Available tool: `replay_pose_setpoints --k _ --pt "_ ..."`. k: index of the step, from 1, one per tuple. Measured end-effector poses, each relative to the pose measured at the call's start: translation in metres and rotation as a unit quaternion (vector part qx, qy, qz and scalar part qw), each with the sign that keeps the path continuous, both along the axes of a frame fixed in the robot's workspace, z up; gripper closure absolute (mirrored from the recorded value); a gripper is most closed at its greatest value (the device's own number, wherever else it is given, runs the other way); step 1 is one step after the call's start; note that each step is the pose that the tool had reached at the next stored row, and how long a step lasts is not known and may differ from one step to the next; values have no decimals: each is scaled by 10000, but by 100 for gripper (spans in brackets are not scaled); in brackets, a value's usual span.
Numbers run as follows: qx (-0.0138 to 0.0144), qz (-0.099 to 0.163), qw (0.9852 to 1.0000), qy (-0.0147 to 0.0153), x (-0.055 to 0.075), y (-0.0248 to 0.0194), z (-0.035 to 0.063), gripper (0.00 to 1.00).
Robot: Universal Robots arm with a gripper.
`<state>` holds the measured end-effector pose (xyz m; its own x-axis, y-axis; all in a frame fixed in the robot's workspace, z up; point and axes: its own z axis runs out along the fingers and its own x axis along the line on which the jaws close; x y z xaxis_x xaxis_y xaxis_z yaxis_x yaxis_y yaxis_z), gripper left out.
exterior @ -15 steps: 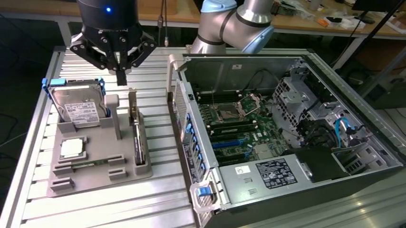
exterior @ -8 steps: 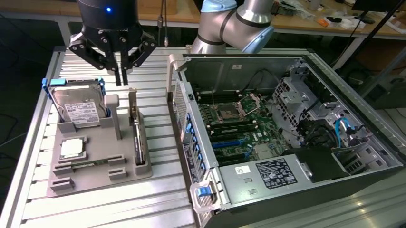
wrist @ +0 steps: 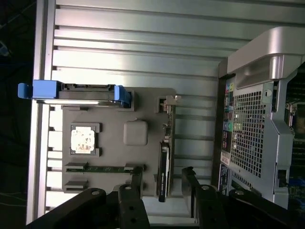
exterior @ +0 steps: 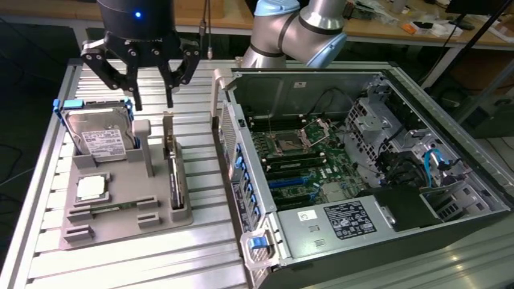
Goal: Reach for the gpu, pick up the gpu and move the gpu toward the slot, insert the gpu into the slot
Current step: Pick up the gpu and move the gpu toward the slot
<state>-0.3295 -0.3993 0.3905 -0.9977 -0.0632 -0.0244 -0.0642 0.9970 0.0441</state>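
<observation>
The gpu (exterior: 174,176) stands on edge in the right-hand groove of a grey holder (exterior: 120,227) on the slatted table, its silver bracket at the far end. My gripper (exterior: 153,105) hangs open above the holder's far end, clear of the card. In the wrist view the gpu (wrist: 164,157) runs lengthwise between my two spread fingers (wrist: 137,183), and my gripper (wrist: 163,177) is centred over its near end. The blue slot (exterior: 288,180) lies on the green motherboard inside the open computer case (exterior: 449,150), to the exterior view's right of the holder.
A silver hard drive (exterior: 100,137) with blue clips leans at the holder's far left, and a square CPU chip (exterior: 91,188) and a memory stick (exterior: 108,209) lie nearer. The case's perforated rear wall (exterior: 233,162) rises right beside the gpu. Cables and a drive cage fill the case's right side.
</observation>
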Motion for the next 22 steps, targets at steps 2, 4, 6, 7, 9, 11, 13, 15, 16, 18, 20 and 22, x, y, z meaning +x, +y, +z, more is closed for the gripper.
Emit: replay_pose_setpoints --k 2,4,6,7,9,11,13,15,16,18,20,22 --pt "-1 -1 10000 19 0 1 -18 52" --pt "-2 0 10000 40 0 -1 -36 52" --pt "-3 1 10000 51 1 -7 -66 52" --pt "-3 0 10000 52 1 -11 -85 52" --pt "-3 0 10000 52 1 -19 -120 52" --pt "-3 0 10000 52 4 -31 -156 52" --pt "-4 0 10000 53 10 -44 -195 52" --pt "-4 0 10000 53 33 -46 -232 52" --pt "-4 0 10000 53 60 -46 -248 52" --pt "-3 0 10000 52 91 -46 -275 52" --pt "-2 0 10000 51 102 -47 -312 52" --pt "-4 0 10000 53 104 -54 -352 52"
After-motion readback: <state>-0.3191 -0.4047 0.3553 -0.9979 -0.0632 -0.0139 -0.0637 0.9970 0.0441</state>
